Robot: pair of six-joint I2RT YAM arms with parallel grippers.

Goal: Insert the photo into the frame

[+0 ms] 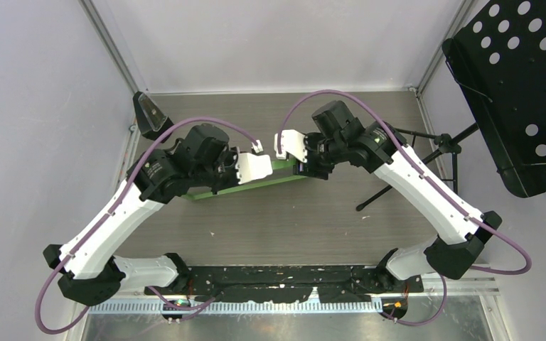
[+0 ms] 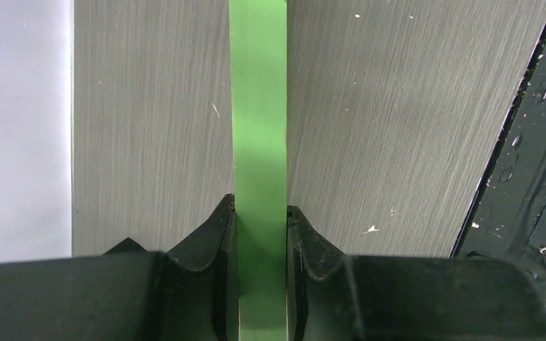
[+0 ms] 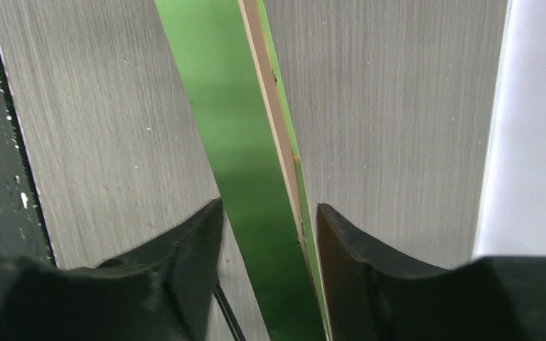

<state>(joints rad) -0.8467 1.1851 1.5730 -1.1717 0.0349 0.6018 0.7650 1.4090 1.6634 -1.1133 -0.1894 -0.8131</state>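
Note:
The frame point(image 1: 277, 181) is held up in the air above the grey table, its green side showing between the two arms. My left gripper point(image 1: 245, 170) is shut on the frame's green edge point(image 2: 258, 106), with both fingers pressed against it in the left wrist view point(image 2: 259, 213). My right gripper point(image 1: 302, 167) straddles the other end. In the right wrist view point(image 3: 270, 213) the frame point(image 3: 242, 156) runs tilted between the jaws, close to the right finger point(image 3: 348, 263), with a gap to the left one. A light wood strip shows along the frame's edge. The photo is out of view.
A black perforated music stand point(image 1: 519, 92) stands at the right, its tripod legs point(image 1: 398, 185) reaching onto the table near my right arm. A small black object point(image 1: 149, 114) sits in the back left corner. A black taped strip point(image 1: 277, 277) runs along the near edge.

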